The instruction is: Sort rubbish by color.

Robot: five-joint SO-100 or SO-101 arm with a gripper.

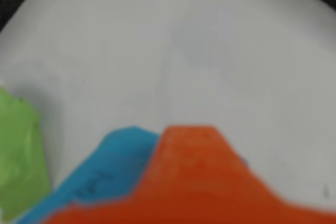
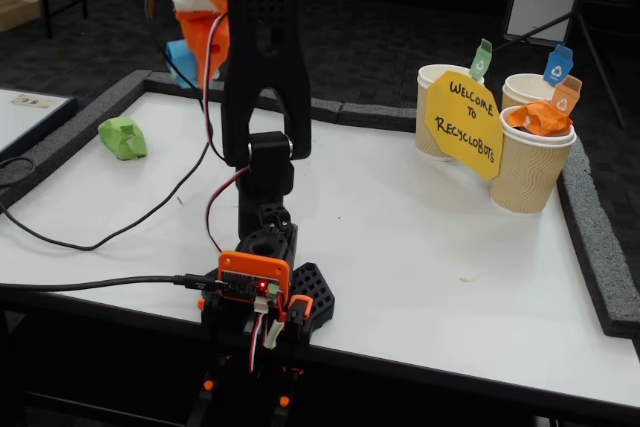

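The white table (image 2: 420, 247) carries everything, with a dark foam border round its edge. The arm (image 2: 258, 97) stands clamped at the near edge and rises tall, its upper part folded back toward the far left, so the gripper (image 2: 185, 59) hangs high above the table's far left part. That raised posture reads as a carry, not a reach.

Three ribbed paper cups stand together at the far right, each with a coloured tag: the near cup (image 2: 530, 172) has an orange tag, the one behind it (image 2: 522, 89) a blue tag, the left one (image 2: 437, 97) a green tag. A yellow sign (image 2: 465, 125) leans across their fronts. The tags presumably mark which colour belongs in which cup.

The orange wad (image 2: 540, 117) sits in the mouth of the near cup, crumpled and standing proud of the rim; that colour appears sorted.

The green wad (image 2: 122, 137) lies on the table at the far left, well apart from the cups, lime-coloured, creased and roughly block-shaped. In the wrist view it shows at the left edge (image 1: 18, 150), blurred.

The blue wad (image 1: 113, 163) lies tight against the orange finger (image 1: 194, 182) in the wrist view, and shows as a blue patch (image 2: 181, 55) at the gripper in the fixed view. The fingers appear closed down on it, with no gap visible beside the paper. It is light blue, flat-faced and folded; finer detail is lost to blur. The blue-tagged cup is judged its destination.
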